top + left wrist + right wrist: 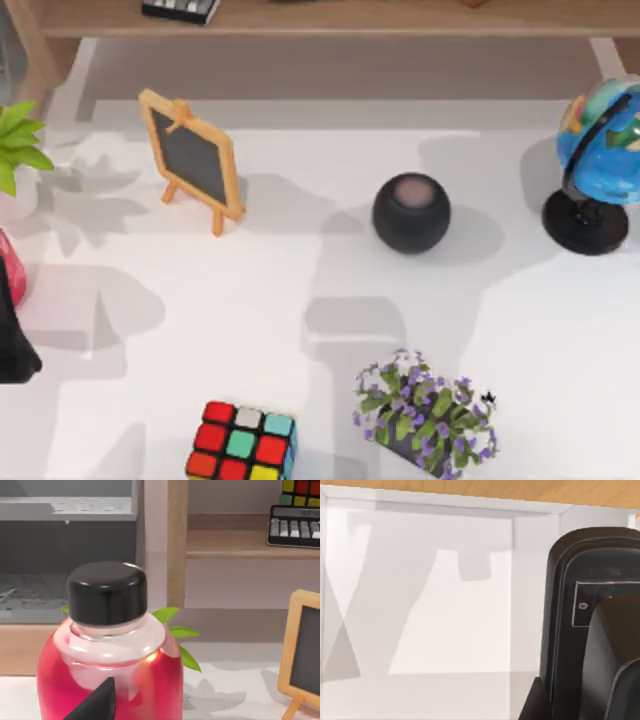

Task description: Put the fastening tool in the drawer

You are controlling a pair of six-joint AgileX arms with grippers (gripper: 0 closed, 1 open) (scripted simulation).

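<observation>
The fastening tool [592, 610] is a black glossy body with a small screwed plate, seen close up in the right wrist view. My right gripper [580, 700] is shut on it, with dark fingers [536, 702] pressed against its sides. Behind it lies the drawer [435, 620], a white open box under a wooden edge. My left gripper [12, 345] is parked at the table's left edge, and one of its dark fingertips [97, 702] stands in front of a red bottle [107, 670].
On the table stand a small chalkboard easel [192, 160], a round black speaker [411, 212], a blue globe [600, 165], a colour cube [240, 442], a purple flowering plant [425, 412] and a green plant [15, 140]. A wooden shelf [400, 18] runs along the back.
</observation>
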